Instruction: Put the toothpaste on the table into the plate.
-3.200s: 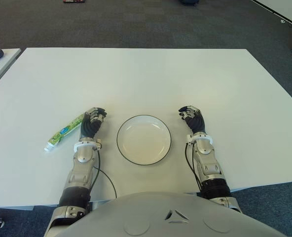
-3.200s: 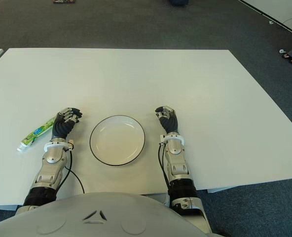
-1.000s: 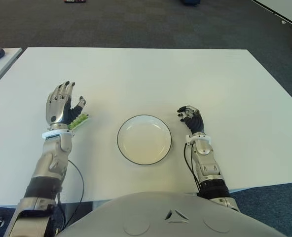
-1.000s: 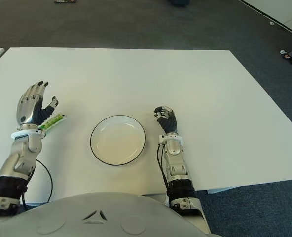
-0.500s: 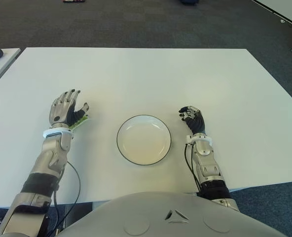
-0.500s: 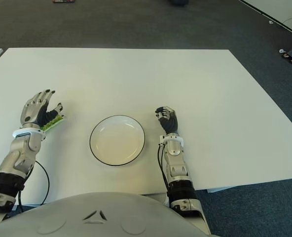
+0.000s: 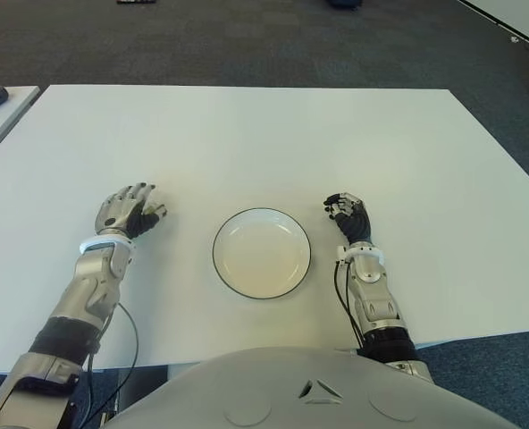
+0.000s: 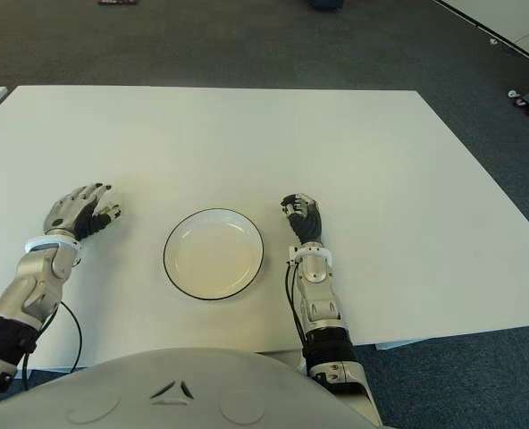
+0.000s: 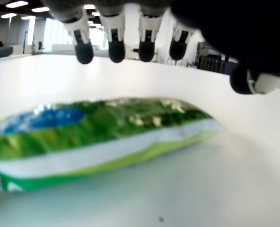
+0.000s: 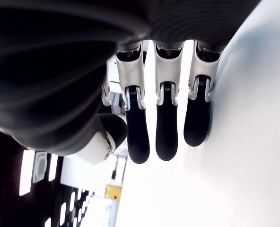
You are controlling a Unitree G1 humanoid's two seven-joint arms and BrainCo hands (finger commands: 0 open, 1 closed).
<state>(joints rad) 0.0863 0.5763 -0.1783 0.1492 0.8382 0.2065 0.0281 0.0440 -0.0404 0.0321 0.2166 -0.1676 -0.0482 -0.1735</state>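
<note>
left hand (image 7: 128, 213) spread palm-down over toothpaste (image 9: 97, 137), not gripping | right hand (image 7: 348, 214) curled, empty, right of plate (image 7: 261, 253) | bench (image 7: 273, 143)

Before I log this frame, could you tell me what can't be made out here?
- Toothpaste: hidden under the left hand in both eye views; the left wrist view cuts off one end.
- Contact between the open fingers and the tube: not visible.
- Right hand, beside the plate: table contact unclear.

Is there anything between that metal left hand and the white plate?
No, only bare table separates the left hand, which hovers over the toothpaste, from the plate; both eye views show this.
</note>
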